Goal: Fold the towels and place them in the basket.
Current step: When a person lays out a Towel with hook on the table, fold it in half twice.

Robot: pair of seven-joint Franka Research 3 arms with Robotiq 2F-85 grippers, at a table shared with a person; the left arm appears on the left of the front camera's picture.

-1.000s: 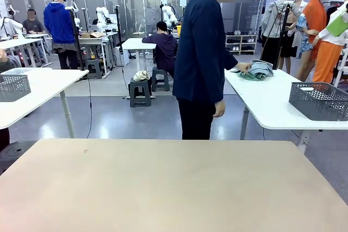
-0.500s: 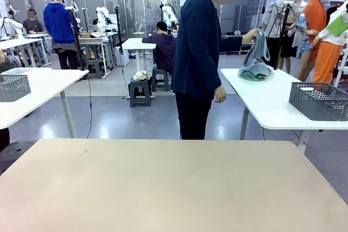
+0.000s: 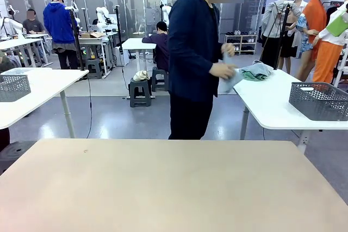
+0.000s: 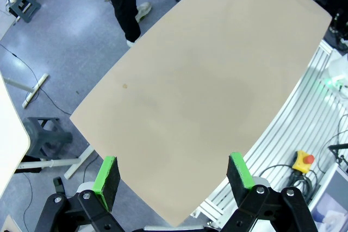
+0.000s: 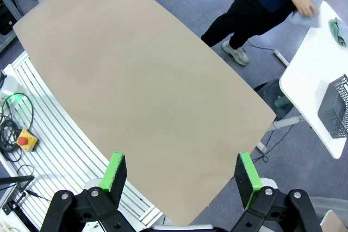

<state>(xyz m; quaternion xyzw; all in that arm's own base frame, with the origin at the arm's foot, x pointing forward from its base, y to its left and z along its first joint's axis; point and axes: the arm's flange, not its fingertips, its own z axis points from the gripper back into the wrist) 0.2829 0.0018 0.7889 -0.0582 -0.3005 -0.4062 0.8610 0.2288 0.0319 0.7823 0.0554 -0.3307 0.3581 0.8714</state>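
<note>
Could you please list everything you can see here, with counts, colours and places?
table: one, beige, nearest the robot
towel: one, pale blue-grey, held beside the white side table
cloth pile: one, grey and green, on that side table's far end
dark basket: one, dark grey mesh, on that side table, right
pale basket: one, lighter grey mesh, on the left white table
person's hands: two, gripping the towel
left gripper, right gripper: two, black with green pads, open, above the beige table
</note>
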